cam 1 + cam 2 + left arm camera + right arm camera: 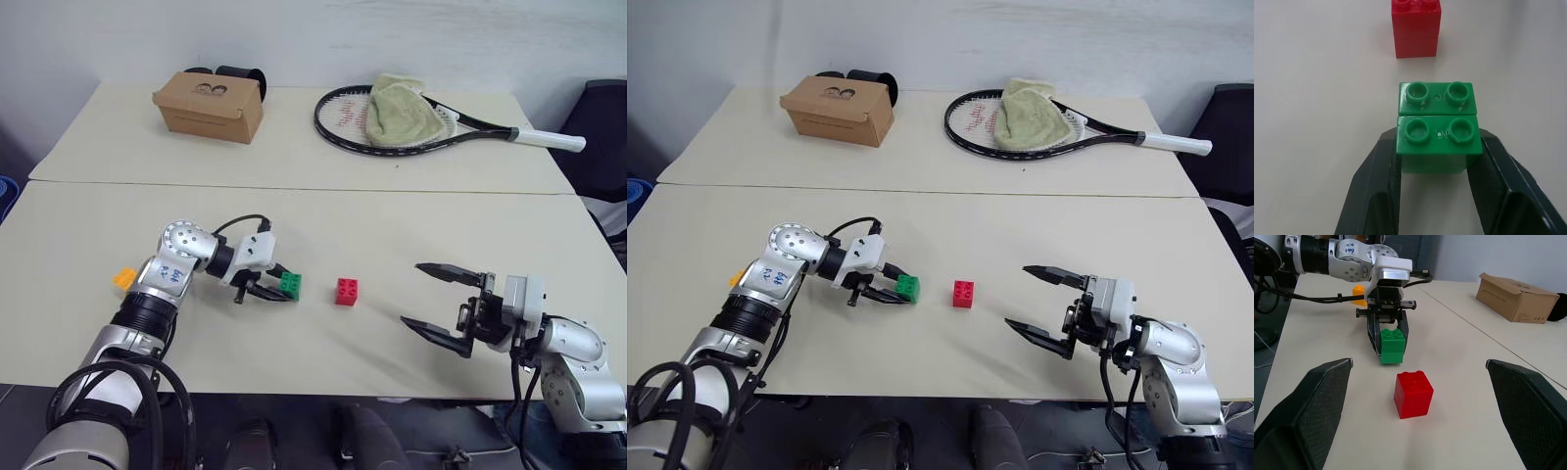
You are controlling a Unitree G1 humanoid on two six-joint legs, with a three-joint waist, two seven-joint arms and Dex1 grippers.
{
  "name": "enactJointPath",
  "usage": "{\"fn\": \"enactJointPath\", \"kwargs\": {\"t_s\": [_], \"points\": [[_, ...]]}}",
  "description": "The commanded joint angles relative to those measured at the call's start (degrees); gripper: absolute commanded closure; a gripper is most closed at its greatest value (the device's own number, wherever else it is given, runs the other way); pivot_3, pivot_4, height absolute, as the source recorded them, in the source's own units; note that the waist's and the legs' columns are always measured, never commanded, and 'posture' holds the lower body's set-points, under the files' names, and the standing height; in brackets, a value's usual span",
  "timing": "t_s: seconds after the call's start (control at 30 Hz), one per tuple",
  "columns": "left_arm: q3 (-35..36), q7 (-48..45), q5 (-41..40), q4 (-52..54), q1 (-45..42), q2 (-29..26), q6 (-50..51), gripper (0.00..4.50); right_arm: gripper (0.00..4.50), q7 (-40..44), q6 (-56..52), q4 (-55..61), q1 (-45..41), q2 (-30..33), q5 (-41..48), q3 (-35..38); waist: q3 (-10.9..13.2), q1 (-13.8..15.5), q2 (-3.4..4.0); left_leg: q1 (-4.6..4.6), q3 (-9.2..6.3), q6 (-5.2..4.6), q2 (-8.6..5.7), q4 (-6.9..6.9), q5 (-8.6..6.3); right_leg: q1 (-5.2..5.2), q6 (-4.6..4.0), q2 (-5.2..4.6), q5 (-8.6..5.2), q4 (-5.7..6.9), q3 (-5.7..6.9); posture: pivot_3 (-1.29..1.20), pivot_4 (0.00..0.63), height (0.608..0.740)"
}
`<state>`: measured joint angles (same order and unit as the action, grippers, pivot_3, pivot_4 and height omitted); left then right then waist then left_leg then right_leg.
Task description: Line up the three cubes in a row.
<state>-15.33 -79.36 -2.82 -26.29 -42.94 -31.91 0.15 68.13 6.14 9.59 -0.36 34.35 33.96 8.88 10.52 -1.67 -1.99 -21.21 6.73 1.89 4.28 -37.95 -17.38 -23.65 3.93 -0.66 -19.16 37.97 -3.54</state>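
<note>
The green cube (291,284) sits between the black fingers of my left gripper (279,292), which is shut on it low over the table; the left wrist view shows the fingers pressed against both sides of the green cube (1437,127). The red cube (346,291) stands on the table a short gap to the green one's right. The orange-yellow cube (124,278) lies at the far left, partly hidden behind my left forearm. My right gripper (411,294) hovers to the right of the red cube, open and holding nothing, pointing toward it.
A brown cardboard box (209,106) stands at the back left with black objects (240,76) behind it. A tennis racket (451,125) with a green towel (397,110) on it lies at the back right. A seam (392,191) joins the two tables.
</note>
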Motion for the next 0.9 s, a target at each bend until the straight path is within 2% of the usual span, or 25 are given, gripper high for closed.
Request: {"fn": "enactJointPath", "kwargs": {"t_s": [0.03, 0.13, 0.3, 0.4, 0.47, 0.6, 0.7, 0.73, 0.8, 0.83, 0.9], "points": [[-0.38, 0.86, 0.25, 1.01, 0.09, 0.75, 0.49, 3.01, 0.0, -0.93, 0.05, 2.9, 0.62, -0.36, 0.98, 1.15, 0.0, 0.02, 0.0, 0.0, 0.0, 0.0, 0.0, 0.0, 0.0, 0.0, 0.0, 0.0, 0.0, 0.0, 0.0, 0.0, 0.15, 0.74], [-0.92, 1.6, 0.85, 0.55, -0.15, 0.95, 1.71, 3.01, 0.0, -1.72, -0.17, 3.73, 0.8, -0.56, 0.9, 0.96, 0.0, -0.01, 0.0, 0.0, 0.0, -0.01, -0.01, -0.01, 0.0, 0.0, 0.0, 0.02, 0.0, 0.0, 0.0, 0.0, 0.15, 0.74], [0.66, 2.92, -0.12, 2.16, 0.01, 0.37, 3.44, 1.39, 0.0, -2.53, -0.62, 4.53, 0.69, -0.79, 0.93, 0.68, 0.0, -0.01, 0.0, 0.01, 0.0, 0.0, 0.01, -0.01, -0.01, 0.0, 0.0, 0.06, 0.0, 0.01, 0.0, 0.0, 0.15, 0.74], [3.57, 1.81, -2.99, 8.4, 2.17, -2.96, 5.44, 0.49, 0.0, -2.22, -0.86, 3.72, -0.38, -0.8, 1.11, 0.43, 0.0, -0.15, 0.0, 0.01, 0.01, 0.0, 0.12, -0.01, -0.01, 0.0, 0.0, 0.04, 0.0, 0.01, -0.02, 0.0, 0.15, 0.74], [5.28, 0.47, -5.0, 13.47, 4.23, -5.87, 7.34, 0.49, 0.0, -1.71, -0.89, 3.03, -0.97, -0.87, 1.2, 0.33, 0.0, -0.52, 0.01, 0.01, 0.09, 0.07, 0.37, -0.02, -0.04, -0.02, -0.01, 0.03, 0.0, 0.02, -0.09, 0.0, 0.15, 0.74], [18.26, 1.35, -13.86, 27.33, 13.01, -15.25, 15.1, 0.49, 0.0, 0.99, -0.52, -1.04, -4.61, -1.67, 1.6, -0.61, 0.01, -1.48, 0.02, 0.07, 0.07, 0.17, 0.53, -0.04, -0.08, -0.02, -0.09, 0.06, -0.03, 0.09, -0.08, 0.0, 0.15, 0.74], [30.23, 4.53, -19.26, 32.99, 22.15, -18.52, 18.55, 0.49, 0.0, 2.58, 0.1, -3.12, -6.77, -2.93, 1.79, -1.44, 0.04, -1.51, 0.08, 0.11, 0.05, 0.23, 0.62, -0.03, -0.11, -0.01, -0.19, 0.02, -0.09, 0.12, -0.01, 0.0, 0.15, 0.74], [33.74, 5.98, -20.44, 34.01, 24.85, -18.77, 19.45, 0.32, 0.0, 3.01, 0.21, -3.54, -7.23, -3.28, 1.81, -1.69, 0.06, -1.54, 0.13, 0.11, 0.02, 0.22, 0.62, -0.03, -0.11, -0.01, -0.21, 0.01, -0.1, 0.12, 0.01, 0.0, 0.15, 0.74], [45.13, 10.55, -21.08, 34.27, 33.68, -17.03, 18.79, 0.02, 0.0, 4.27, 0.67, -4.91, -8.71, -4.73, 1.7, -2.76, 0.08, -1.59, 0.17, 0.12, 0.04, 0.21, 0.6, -0.03, -0.14, 0.0, -0.21, -0.02, -0.1, 0.1, 0.01, 0.0, 0.15, 0.74], [52.96, 12.37, -22.4, 34.11, 38.9, -14.42, 17.3, 0.02, 0.0, 5.0, 0.69, -5.39, -9.49, -5.58, 1.87, -3.47, 0.08, -1.89, 0.18, 0.13, 0.05, 0.21, 0.61, -0.03, -0.14, 0.0, -0.21, -0.03, -0.1, 0.11, 0.0, 0.0, 0.15, 0.74], [62.93, 15.43, -23.86, 34.03, 47.0, -11.02, 16.06, 0.02, 0.0, 6.44, 1.19, -5.97, -10.52, -6.7, 1.95, -4.37, 0.08, -2.45, 0.17, 0.17, 0.12, 0.22, 0.68, -0.03, -0.23, -0.02, -0.24, 0.01, -0.11, 0.13, -0.02, 0.0, 0.15, 0.74]]}}
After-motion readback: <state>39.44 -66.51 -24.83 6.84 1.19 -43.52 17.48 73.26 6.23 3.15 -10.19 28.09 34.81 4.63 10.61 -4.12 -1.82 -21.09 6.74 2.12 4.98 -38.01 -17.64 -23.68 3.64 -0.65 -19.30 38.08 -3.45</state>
